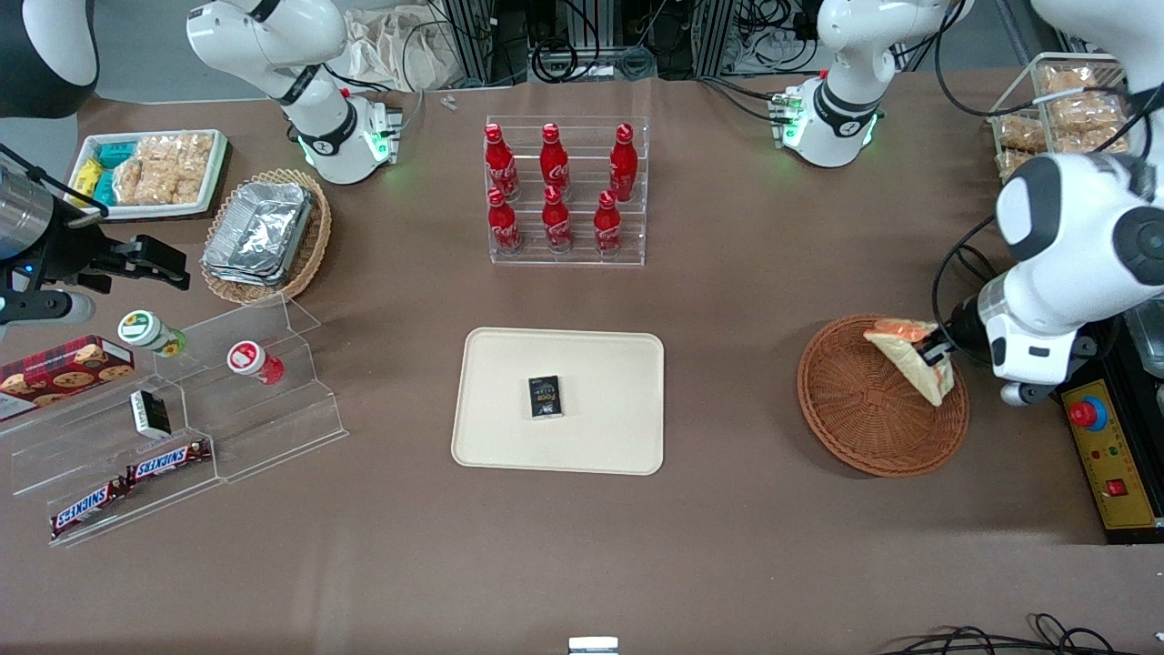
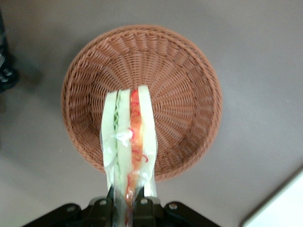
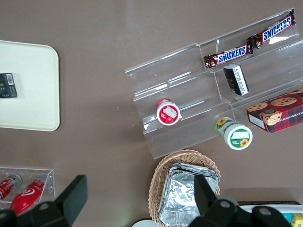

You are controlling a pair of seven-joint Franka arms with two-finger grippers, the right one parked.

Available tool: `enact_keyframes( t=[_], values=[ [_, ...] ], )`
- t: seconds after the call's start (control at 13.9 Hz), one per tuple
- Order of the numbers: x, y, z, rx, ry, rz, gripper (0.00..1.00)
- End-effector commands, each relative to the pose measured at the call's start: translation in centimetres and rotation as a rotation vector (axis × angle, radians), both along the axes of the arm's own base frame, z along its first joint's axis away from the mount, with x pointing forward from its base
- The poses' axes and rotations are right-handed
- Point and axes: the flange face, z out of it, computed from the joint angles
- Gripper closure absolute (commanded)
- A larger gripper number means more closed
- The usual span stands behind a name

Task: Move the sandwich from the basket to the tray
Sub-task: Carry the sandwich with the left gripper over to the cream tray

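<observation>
My left gripper [image 1: 935,353] is shut on the sandwich [image 1: 912,357], a wedge of white bread with orange-red and green filling in clear wrap. It holds the wedge lifted above the round reddish-brown wicker basket [image 1: 864,409], over the basket's rim toward the working arm's end. In the left wrist view the sandwich [image 2: 129,142] hangs between the fingers [image 2: 140,204] with the empty basket [image 2: 184,85] below it. The cream-beige tray [image 1: 600,364] lies at the table's middle with a small black box [image 1: 546,397] on it.
A clear rack of red cola bottles [image 1: 556,189] stands farther from the front camera than the tray. An acrylic shelf with Snickers bars [image 1: 168,460], an oval foil-container basket [image 1: 268,235] and a snack tray [image 1: 150,173] lie toward the parked arm's end. A yellow control box [image 1: 1111,459] sits beside the basket.
</observation>
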Motion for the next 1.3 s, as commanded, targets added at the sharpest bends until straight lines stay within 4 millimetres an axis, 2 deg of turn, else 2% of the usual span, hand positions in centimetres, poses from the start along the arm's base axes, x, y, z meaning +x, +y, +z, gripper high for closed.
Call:
enact_keyframes(
  t=[0.0,0.14,0.29,0.58,0.79,0.87,1.08,1.23],
  values=[
    [0.7,-2.5,5.0,-0.023,0.037,-0.032,0.88],
    [0.4,-5.3,6.1,-0.03,0.035,-0.09,0.88],
    [-0.3,-10.2,6.3,-0.043,0.023,-0.184,0.88],
    [-0.8,-21.0,3.9,-0.125,-0.061,-0.404,0.86],
    [-2.4,-29.0,0.6,-0.088,-0.093,-0.568,0.86],
    [-2.9,-31.2,-1.0,-0.078,-0.083,-0.61,0.87],
    [-2.4,-35.6,-5.8,-0.053,-0.065,-0.683,0.87],
    [-2.5,-37.2,-8.3,-0.016,-0.064,-0.705,0.87]
  ],
)
